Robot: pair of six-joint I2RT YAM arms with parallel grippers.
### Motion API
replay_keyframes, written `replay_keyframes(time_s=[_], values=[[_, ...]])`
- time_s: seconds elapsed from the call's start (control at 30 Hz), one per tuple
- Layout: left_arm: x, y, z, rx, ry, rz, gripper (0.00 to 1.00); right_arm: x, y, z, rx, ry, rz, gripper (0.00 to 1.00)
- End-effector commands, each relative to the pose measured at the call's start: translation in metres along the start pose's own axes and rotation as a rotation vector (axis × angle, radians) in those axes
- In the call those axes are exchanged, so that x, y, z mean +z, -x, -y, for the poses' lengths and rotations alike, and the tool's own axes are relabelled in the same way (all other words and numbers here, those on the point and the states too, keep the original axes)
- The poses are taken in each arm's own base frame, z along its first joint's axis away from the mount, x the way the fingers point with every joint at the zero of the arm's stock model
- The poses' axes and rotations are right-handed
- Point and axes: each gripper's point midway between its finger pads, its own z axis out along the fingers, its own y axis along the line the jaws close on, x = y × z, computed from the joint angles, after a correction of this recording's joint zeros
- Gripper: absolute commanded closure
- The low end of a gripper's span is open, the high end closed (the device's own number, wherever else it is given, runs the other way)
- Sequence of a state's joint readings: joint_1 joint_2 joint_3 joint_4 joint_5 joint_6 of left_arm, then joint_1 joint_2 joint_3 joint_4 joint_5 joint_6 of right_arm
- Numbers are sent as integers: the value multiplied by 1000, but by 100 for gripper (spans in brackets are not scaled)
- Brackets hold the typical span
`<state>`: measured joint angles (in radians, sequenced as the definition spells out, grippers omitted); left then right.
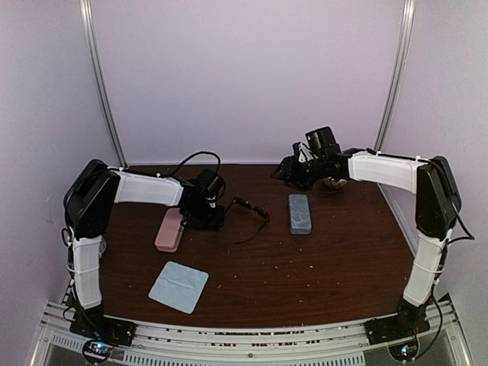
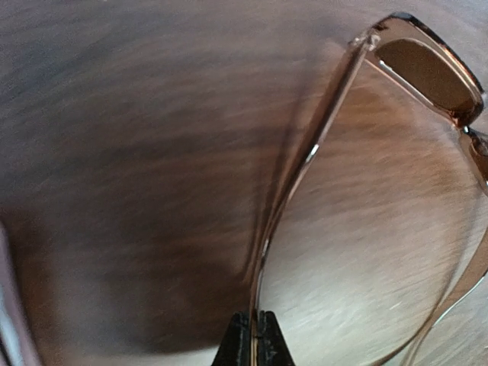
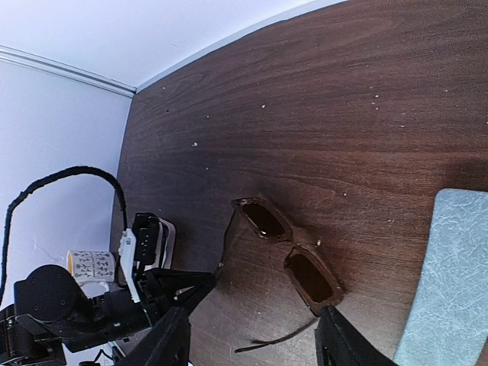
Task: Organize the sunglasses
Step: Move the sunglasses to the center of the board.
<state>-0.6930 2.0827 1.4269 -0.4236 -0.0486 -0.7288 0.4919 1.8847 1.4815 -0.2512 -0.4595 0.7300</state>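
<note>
Reddish-brown sunglasses [image 3: 309, 278] sit unfolded on the worktop [image 1: 305, 267], one temple tip clenched in the left hand [image 2: 252, 339], the right hand [image 3: 254, 324] released: folding them probably comes next.

Sunglasses [image 1: 252, 210] flanked by pink case [image 1: 169, 229] left, grey-blue case [image 1: 300, 213] right, bare table [image 1: 305, 267] nearer

On dark wooden table [image 1: 335, 267], reddish-brown sunglasses [image 1: 252, 210] between pink oblong case [image 1: 169, 229] at left and grey-blue oblong case [image 1: 299, 213] at right, light-blue square cloth [image 1: 178, 287] before pink oblong case

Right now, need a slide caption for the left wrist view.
Left gripper shut on one temple of the reddish-brown sunglasses, over the wooden table.
</note>
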Motion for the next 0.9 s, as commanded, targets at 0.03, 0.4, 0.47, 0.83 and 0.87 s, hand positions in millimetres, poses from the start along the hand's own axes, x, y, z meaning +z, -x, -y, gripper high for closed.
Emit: replay_keyframes(time_s=[0.03, 0.4, 0.47, 0.83, 0.87], values=[[-25, -5, -25, 49, 116, 27, 100, -21, 4, 8, -60, -77, 29, 43], [-38, -25, -29, 94, 147, 0, 100, -37, 6, 34, -109, -195, 33, 42], [-38, -25, -26, 103, 134, -2, 98, -39, 6, 38, -106, -205, 29, 42], [-45, -17, -12, 126, 75, 18, 78, -48, 6, 56, -127, -264, 31, 41], [-47, -16, -10, 127, 69, 22, 75, -50, 7, 57, -133, -271, 34, 41]])
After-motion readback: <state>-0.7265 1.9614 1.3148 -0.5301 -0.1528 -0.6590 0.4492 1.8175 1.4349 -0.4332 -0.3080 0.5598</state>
